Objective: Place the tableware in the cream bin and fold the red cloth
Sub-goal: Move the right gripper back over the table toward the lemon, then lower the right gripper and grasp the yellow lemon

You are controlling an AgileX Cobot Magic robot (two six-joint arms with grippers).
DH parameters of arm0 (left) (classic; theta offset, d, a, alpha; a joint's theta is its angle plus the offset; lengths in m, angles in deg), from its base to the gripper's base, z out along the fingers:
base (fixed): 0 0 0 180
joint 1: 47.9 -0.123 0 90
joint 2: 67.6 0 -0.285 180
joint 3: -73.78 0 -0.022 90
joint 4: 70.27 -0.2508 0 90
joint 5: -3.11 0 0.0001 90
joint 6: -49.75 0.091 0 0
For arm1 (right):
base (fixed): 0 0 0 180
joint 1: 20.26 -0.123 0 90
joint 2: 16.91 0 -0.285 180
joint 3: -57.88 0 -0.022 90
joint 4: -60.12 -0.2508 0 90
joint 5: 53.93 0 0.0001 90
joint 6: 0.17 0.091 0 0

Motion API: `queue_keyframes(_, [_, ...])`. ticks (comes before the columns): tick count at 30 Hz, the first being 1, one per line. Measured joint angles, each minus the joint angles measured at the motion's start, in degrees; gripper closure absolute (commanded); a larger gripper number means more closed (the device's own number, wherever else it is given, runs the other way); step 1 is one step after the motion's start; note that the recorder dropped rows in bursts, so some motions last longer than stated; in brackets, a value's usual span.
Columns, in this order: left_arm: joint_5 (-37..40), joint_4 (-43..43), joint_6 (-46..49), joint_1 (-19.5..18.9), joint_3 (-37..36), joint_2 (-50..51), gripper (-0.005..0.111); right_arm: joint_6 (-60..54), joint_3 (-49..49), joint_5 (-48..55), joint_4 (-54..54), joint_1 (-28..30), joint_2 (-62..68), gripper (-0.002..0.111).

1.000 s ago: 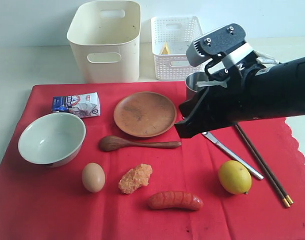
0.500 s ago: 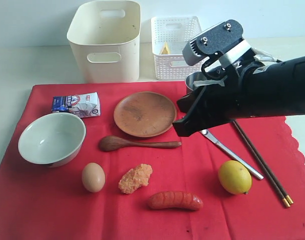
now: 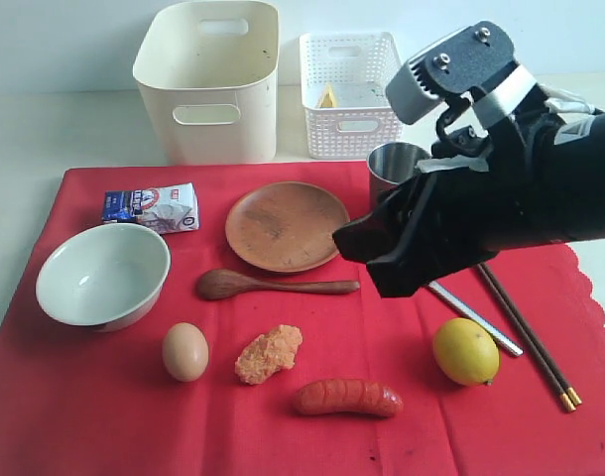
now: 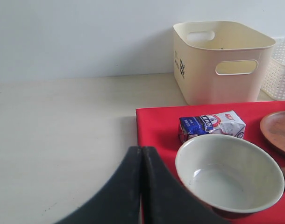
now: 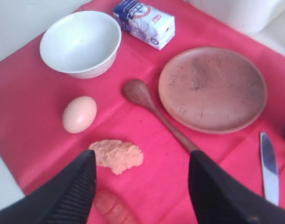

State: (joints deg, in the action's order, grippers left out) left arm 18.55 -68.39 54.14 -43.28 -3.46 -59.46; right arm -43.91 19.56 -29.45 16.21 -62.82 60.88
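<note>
Tableware clearance was in hand: the right gripper (image 5: pixel 141 161), jaws wide and empty, hung above the knife, next requiring descent and closure on it.

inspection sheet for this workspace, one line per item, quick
surface: pale table under flat, unfolded red cloth
job's things: cream bin, no tableware seen inside; bowl, wooden plate, wooden spoon, steel cup, knife, chopsticks all on the cloth
clutter: packet, egg, orange lump, sausage, lemon on the cloth; white basket beside the bin
grippers: left gripper shut, holding nothing; right gripper open, holding nothing, over the cloth
cables: nothing seen
surroundings: plain pale wall behind
</note>
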Motion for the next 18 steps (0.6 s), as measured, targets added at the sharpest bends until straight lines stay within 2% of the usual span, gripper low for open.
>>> queue_keyframes(6, [0.0, 0.0, 0.0, 0.0, 0.0, 0.0, 0.106, 17.4, 0.0, 6.9, 13.2, 0.0, -0.7, 0.051])
queue_keyframes(14, [0.0, 0.0, 0.0, 0.0, 0.0, 0.0, 0.106, 45.5, -0.6, 11.6, 39.1, 0.0, -0.8, 0.051])
queue_keyframes(18, [0.0, 0.0, 0.0, 0.0, 0.0, 0.0, 0.106, 54.0, -1.5, 11.7, 43.9, 0.0, -0.8, 0.043])
